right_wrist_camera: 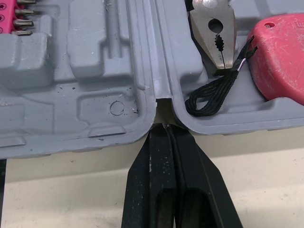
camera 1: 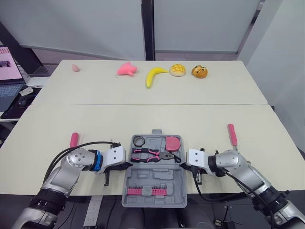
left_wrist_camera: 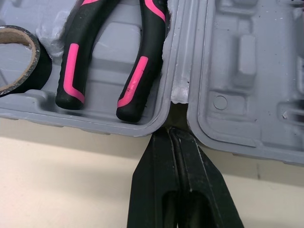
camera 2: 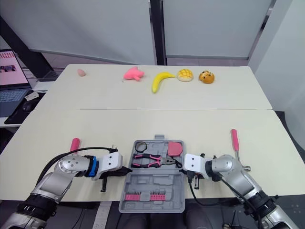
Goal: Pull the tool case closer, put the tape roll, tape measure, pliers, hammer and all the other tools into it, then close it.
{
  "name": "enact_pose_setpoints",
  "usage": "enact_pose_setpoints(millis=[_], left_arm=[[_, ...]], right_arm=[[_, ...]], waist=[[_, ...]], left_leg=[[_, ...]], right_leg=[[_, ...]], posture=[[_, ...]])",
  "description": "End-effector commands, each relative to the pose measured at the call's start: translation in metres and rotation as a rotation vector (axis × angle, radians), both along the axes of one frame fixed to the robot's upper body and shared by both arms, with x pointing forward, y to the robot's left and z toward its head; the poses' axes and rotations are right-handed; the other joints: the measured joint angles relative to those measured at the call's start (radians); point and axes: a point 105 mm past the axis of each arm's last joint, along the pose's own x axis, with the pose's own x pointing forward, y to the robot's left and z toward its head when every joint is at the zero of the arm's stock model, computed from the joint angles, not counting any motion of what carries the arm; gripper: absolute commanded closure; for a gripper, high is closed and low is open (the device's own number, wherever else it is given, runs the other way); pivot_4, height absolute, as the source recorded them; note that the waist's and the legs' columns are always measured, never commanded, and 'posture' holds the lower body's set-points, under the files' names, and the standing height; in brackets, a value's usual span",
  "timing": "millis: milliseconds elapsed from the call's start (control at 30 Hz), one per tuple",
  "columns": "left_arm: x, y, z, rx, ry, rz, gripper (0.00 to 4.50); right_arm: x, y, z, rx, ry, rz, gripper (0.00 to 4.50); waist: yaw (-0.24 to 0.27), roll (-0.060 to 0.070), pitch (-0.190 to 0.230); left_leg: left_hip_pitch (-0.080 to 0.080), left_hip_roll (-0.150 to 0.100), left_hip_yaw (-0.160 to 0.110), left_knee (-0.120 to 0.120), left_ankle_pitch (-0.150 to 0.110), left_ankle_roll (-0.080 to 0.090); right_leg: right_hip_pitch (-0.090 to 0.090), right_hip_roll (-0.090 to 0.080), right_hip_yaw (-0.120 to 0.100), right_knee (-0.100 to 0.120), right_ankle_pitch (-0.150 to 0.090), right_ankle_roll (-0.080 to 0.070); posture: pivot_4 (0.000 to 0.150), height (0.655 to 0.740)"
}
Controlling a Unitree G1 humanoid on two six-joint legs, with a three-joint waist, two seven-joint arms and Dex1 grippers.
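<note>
We saw the tool case point(camera 1: 153, 177) lying open at the table's near edge, its far half holding the tape roll point(camera 1: 138, 140) at 11 o'clock, the pliers point(camera 1: 151, 154) across the middle and the tape measure point(camera 1: 172, 142) at 1 o'clock. A row of bits point(camera 1: 147, 191) sat in the near half. The left gripper point(left_wrist_camera: 174, 135) lay at the case's 9 o'clock, fingers pressed together, tips at the hinge notch. The right gripper point(right_wrist_camera: 165, 128) mirrored it at 3 o'clock, likewise pressed together against the hinge. One pink-handled tool point(camera 1: 74, 140) lay on the table at 10 o'clock from the case, another pink-handled tool point(camera 1: 232, 134) at 2 o'clock, both apart from it.
</note>
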Motion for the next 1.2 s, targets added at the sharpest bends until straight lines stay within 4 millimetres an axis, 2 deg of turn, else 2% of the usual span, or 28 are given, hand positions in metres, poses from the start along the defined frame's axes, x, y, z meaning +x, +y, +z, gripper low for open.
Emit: enact_pose_setpoints(millis=[33, 500, 1200], left_arm=[[0.011, -0.007, 0.006, -0.003, -0.048, -0.008, 4.49], [0.038, -0.010, 0.013, 0.014, -0.096, 0.018, 4.49], [0.050, -0.008, 0.013, 0.030, -0.125, 0.036, 4.49]], right_arm=[[0.009, 0.012, 0.013, 0.048, -0.050, 0.002, 4.50], [0.039, 0.018, 0.019, 0.047, -0.119, -0.054, 4.50], [0.049, 0.019, 0.022, 0.044, -0.138, -0.071, 4.50]], waist=[[0.000, 0.000, 0.000], [-0.002, 0.000, 0.000], [-0.003, 0.000, 0.000]], left_leg=[[0.000, 0.000, 0.000, 0.000, 0.000, 0.000], [0.000, 0.000, 0.000, 0.000, 0.000, 0.000], [0.000, 0.000, 0.000, 0.000, 0.000, 0.000]], right_leg=[[0.000, 0.000, 0.000, 0.000, 0.000, 0.000], [0.000, 0.000, 0.000, 0.002, 0.003, -0.004], [0.000, 0.000, 0.000, 0.002, 0.003, -0.004]], posture=[[0.150, 0.7255], [0.150, 0.7255], [0.150, 0.7255]])
